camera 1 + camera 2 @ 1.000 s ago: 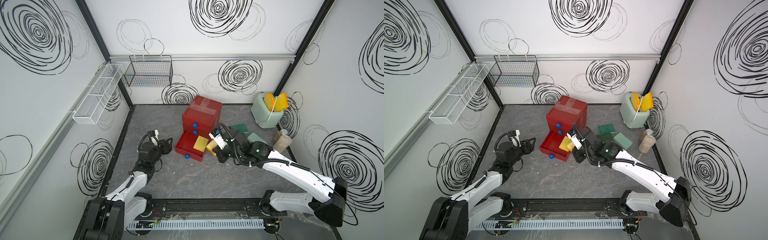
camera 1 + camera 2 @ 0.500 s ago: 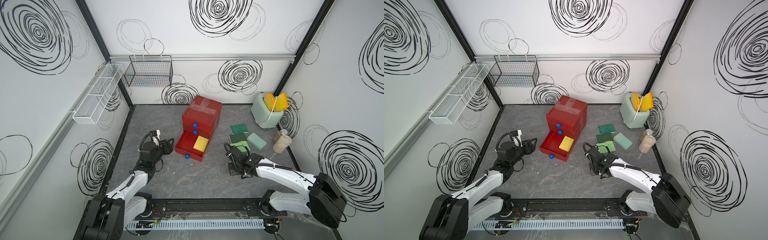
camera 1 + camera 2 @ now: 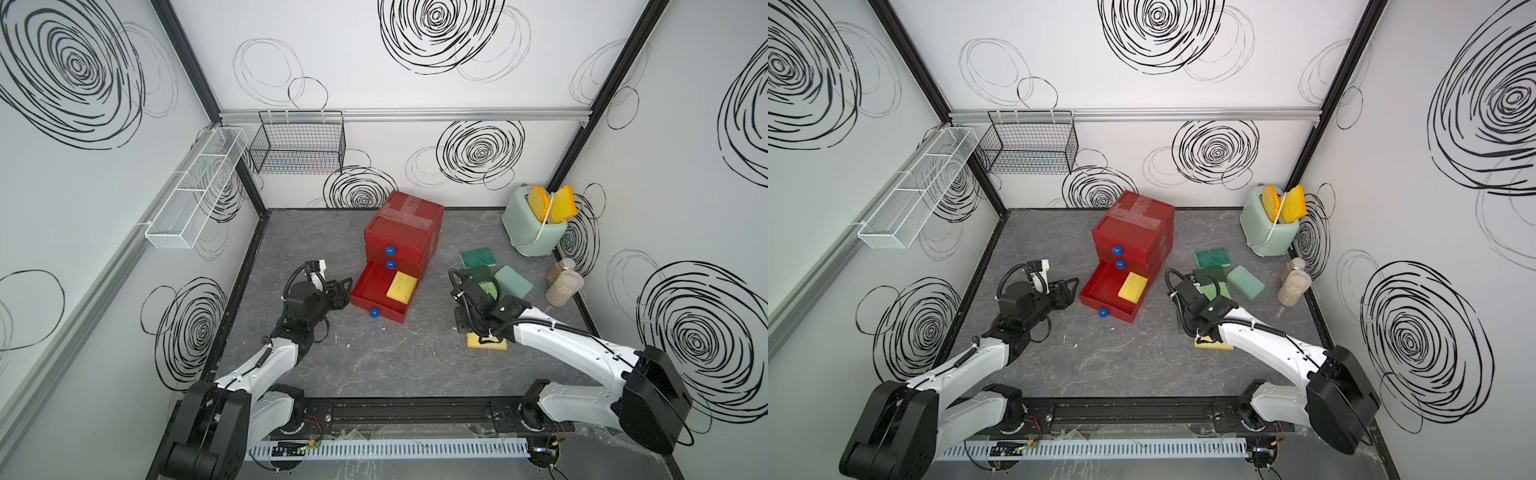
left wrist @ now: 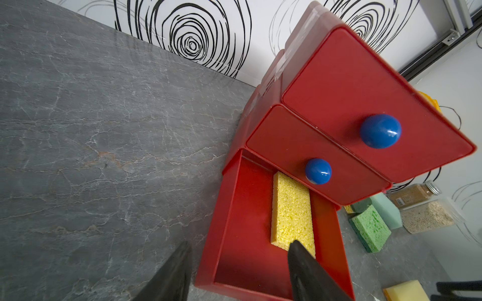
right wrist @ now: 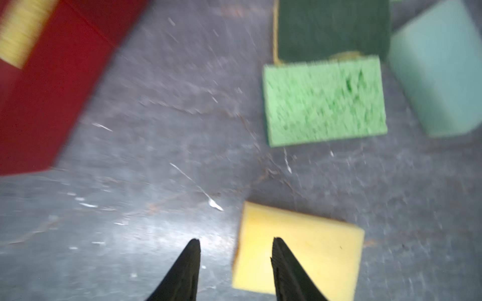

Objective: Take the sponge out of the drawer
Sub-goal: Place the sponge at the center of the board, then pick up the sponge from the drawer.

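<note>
White mesh rack [image 3: 191, 195]: is hanging on the left wall.
Black wire basket [image 3: 297, 145]: is hanging on the back wall, beside the rack.
Left gripper [image 3: 343, 291]: is hovering just beside the bottom drawer's left wall, its jaws spread wide and holding nothing.
Bottom drawer [image 3: 368, 286]: is standing pulled out of the red chest [image 3: 403, 224]. The two drawers above it are sitting shut.
Yellow sponge [image 3: 402, 286]: is lying flat inside the bottom drawer, against its right wall, in both top views.
Right gripper [image 5: 236, 239]: is pointing down at the table, its jaws parted and gripping nothing.
Pale yellow sponge [image 3: 486, 343]: is lying on the table under the right arm, well apart from the chest.
Green sponges [image 3: 478, 257]: are lying grouped behind the right gripper, with a teal block [image 3: 513, 281] beside them.
Mint toaster [image 3: 532, 232]: is standing in the back right corner, with two jars [image 3: 563, 286] near it.
</note>
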